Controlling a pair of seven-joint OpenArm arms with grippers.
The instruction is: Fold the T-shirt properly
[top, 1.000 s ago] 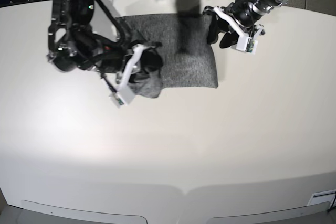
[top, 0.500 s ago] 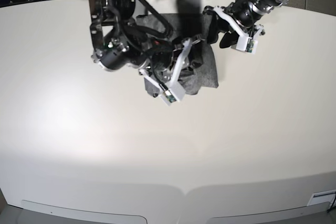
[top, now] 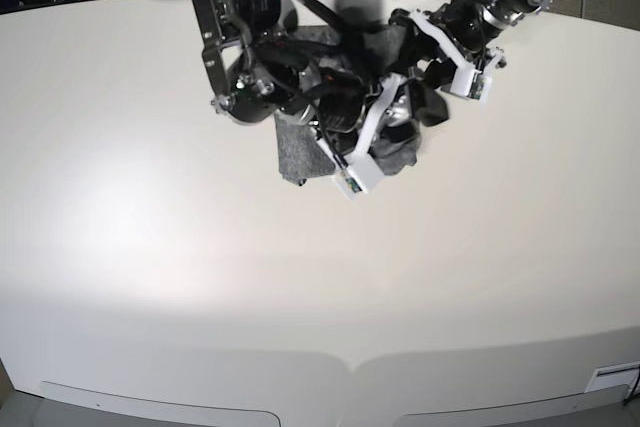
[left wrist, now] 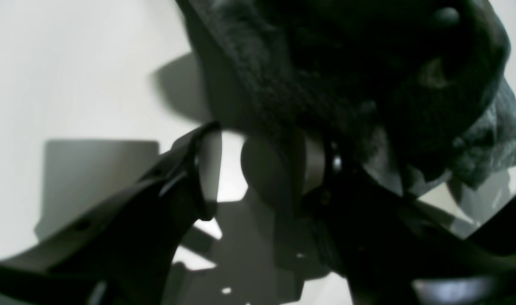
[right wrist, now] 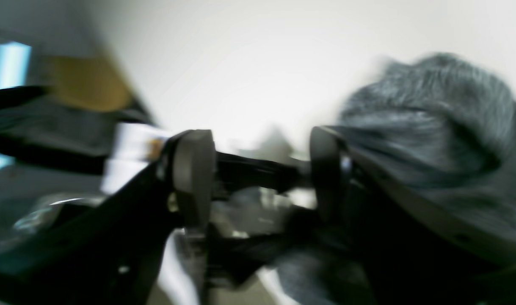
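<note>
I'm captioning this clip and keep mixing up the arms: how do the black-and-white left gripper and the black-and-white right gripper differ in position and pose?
In the base view, the black-and-white right gripper reaches over the dark-grey knit T-shirt, while the black-and-white left gripper hovers at its edge.
The right gripper sits nearer the picture's bottom; the left gripper sits higher.
Both have open jaws.

T-shirt heathered dark grey; table plain white; tool black.
</note>
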